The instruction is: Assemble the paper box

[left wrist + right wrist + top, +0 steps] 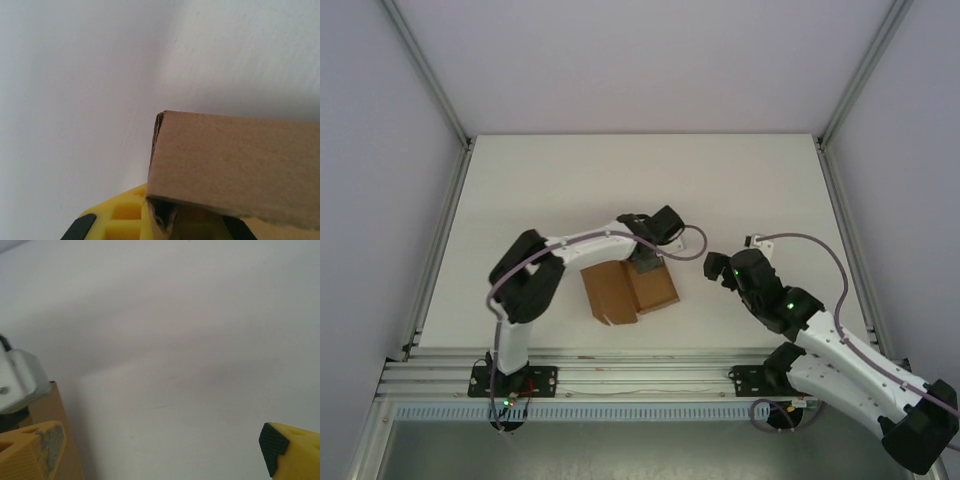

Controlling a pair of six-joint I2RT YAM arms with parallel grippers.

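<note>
The paper box [628, 290] is a small brown cardboard piece lying partly folded on the white table, just ahead of the arm bases. My left gripper [648, 262] reaches over its far edge and is shut on a cardboard flap. In the left wrist view that flap [235, 165] stands up right in front of the camera, pinched between the yellow fingers [120, 215] of the left gripper [170, 222]. My right gripper [720, 268] hovers to the right of the box, apart from it. Its fingers [30, 450] stand wide open with nothing between them, and the box's edge [67, 450] lies at far left.
The white table [640, 190] stretches bare behind the box, with grey walls and aluminium posts [850, 80] around it. A rail [620, 375] with both arm bases runs along the near edge. The left arm's white link [20, 385] shows beside the right gripper [160, 455].
</note>
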